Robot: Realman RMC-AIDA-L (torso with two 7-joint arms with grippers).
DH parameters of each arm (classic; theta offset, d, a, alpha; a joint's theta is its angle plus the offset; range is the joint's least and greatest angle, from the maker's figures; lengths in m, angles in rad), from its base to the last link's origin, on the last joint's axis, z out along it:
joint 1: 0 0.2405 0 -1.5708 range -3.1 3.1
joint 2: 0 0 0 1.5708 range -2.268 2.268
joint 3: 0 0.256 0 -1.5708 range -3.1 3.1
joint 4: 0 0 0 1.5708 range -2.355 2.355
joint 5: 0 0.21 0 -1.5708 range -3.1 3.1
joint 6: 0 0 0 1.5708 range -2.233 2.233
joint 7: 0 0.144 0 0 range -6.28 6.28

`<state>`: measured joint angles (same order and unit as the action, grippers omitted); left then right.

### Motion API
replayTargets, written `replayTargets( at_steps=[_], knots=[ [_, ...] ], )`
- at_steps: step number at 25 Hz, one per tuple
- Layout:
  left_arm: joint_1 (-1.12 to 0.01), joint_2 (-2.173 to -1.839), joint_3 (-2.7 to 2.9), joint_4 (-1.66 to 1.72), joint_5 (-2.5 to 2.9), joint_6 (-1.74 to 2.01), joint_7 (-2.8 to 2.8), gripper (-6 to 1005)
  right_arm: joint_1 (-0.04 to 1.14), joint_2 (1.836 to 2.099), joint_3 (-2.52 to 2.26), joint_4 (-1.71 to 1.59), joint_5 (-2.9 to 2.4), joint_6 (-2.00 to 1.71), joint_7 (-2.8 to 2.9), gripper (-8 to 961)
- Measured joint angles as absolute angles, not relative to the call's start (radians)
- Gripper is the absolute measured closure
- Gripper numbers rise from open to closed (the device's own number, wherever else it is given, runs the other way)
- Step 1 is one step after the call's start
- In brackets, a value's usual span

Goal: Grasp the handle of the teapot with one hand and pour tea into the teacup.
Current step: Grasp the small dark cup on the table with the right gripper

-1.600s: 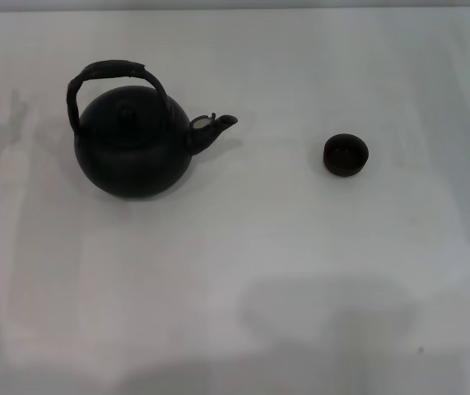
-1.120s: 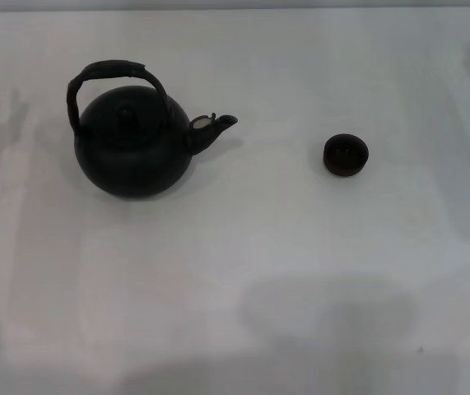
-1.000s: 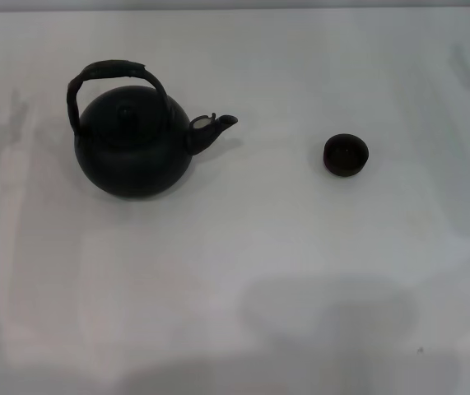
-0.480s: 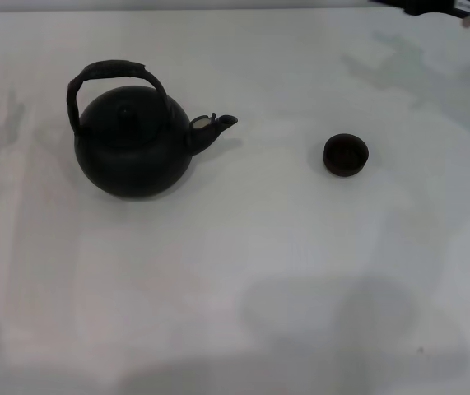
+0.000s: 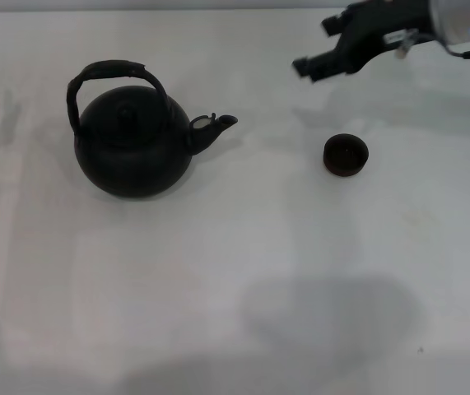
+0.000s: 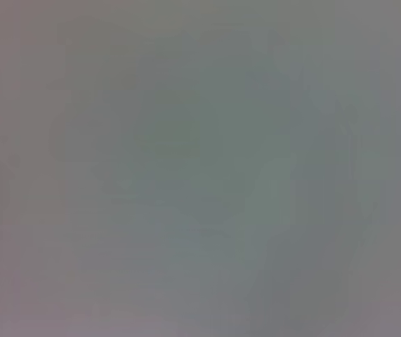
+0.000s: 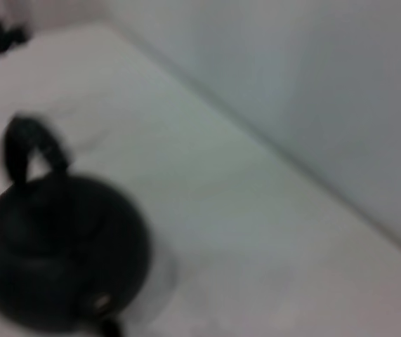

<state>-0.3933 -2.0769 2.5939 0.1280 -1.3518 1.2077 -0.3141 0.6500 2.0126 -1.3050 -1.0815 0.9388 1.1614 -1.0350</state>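
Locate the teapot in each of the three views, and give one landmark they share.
Head view: the teapot stands left of centre on the table, spout toward the teacup.
Left wrist view: not in it.
Right wrist view: the teapot fills the lower left.
Shared landmark: its arched handle.

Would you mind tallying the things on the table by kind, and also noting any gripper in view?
Teapots: 1, the teapot
Teacups: 1, the teacup
Grippers in view: 1, the right gripper, above the table's far side beyond the teacup, jaws apart
Total: 3
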Motion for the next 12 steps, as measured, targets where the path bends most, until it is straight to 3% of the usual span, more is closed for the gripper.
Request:
replayTargets(
  at_steps=[12],
  knots=[
    [-0.393,-2.077,2.594,0.125,-1.351,1.212,-0.317,147,0.783,2.018,-1.618,-1.118,0.716,1.259,-0.775,139]
  ],
)
